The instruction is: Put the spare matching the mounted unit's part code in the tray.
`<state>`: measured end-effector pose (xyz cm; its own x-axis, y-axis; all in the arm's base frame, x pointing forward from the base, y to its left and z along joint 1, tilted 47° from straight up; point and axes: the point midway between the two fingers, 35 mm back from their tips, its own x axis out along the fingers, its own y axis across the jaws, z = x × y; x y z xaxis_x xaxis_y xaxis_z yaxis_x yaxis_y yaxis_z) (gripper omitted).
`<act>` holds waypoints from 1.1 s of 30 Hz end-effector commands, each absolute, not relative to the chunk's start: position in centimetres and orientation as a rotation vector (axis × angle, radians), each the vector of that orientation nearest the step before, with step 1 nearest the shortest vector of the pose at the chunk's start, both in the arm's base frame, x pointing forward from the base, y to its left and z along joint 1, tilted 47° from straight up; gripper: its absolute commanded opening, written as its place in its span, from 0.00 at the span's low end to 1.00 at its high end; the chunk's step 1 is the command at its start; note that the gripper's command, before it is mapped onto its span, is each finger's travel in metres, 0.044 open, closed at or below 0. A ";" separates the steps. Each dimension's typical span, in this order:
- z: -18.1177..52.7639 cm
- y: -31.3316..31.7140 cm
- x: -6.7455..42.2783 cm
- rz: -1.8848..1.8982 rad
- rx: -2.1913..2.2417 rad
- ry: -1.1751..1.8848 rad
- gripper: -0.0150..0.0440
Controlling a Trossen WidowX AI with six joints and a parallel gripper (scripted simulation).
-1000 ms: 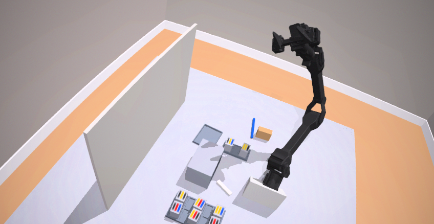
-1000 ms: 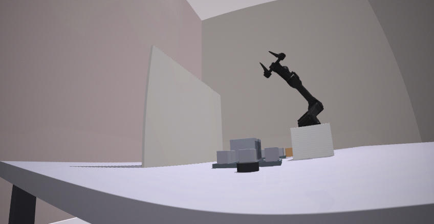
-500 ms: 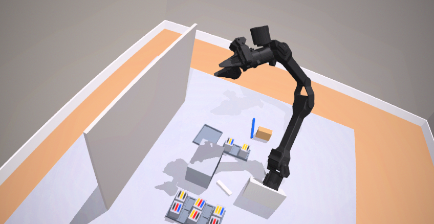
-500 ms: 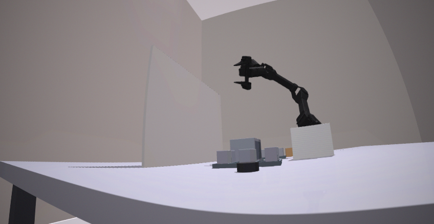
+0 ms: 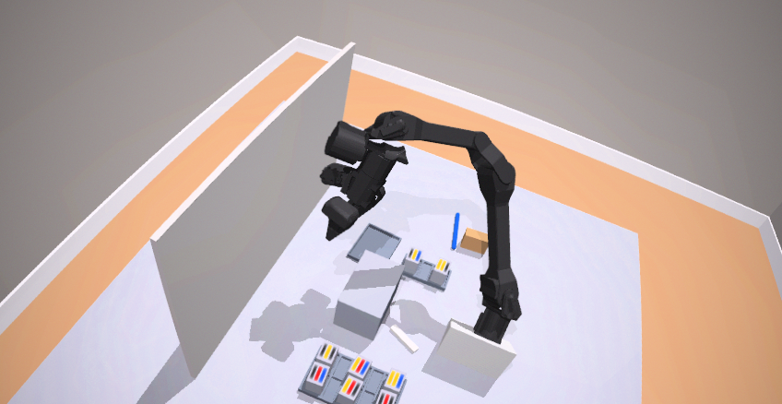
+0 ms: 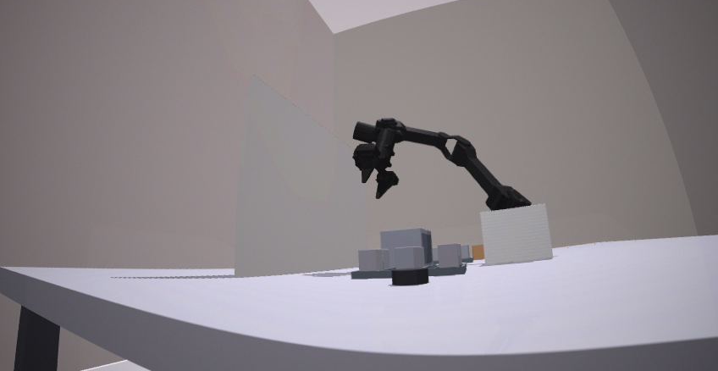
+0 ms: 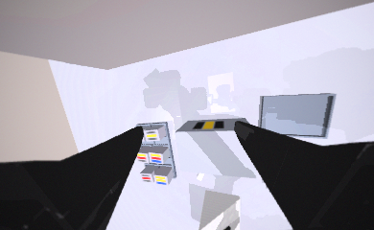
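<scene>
The mounted unit is a grey box (image 5: 364, 312) (image 6: 400, 239); its back (image 7: 208, 125) shows black, yellow, black stripes, steeply foreshortened in the wrist view. A spare (image 5: 327, 352) at the lower rack's corner appears striped black, yellow, black. Others there include a black-red-blue spare (image 5: 317, 375) and a yellow-yellow-blue spare (image 5: 394, 379). Two more spares, one (image 5: 414, 255) with a blue stripe and one (image 5: 441, 266) mostly yellow, stand on a small rack. The shallow grey tray (image 5: 380, 242) (image 7: 294, 116) holds nothing. My gripper (image 5: 368, 200) (image 6: 371, 190) (image 7: 189, 127) is open and empty, high above the unit and tray.
A tall grey panel (image 5: 246, 180) (image 6: 297, 191) stands on the side of the unit away from the arm's white base (image 5: 468, 350) (image 6: 516, 234). A blue stick (image 5: 456, 231), orange block (image 5: 474, 241) and white bar (image 5: 403, 338) lie nearby. A black disc (image 6: 410, 277) sits before the large rack.
</scene>
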<state>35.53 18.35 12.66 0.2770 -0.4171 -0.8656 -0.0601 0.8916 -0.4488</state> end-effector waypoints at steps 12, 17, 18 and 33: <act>12.2 17.6 35.6 -0.296 -0.478 1.289 1.00; 11.1 18.2 35.4 -0.242 -0.572 1.322 1.00; 10.2 18.7 35.3 -0.199 -0.644 1.346 1.00; -5.4 24.3 28.9 0.765 -1.880 1.640 1.00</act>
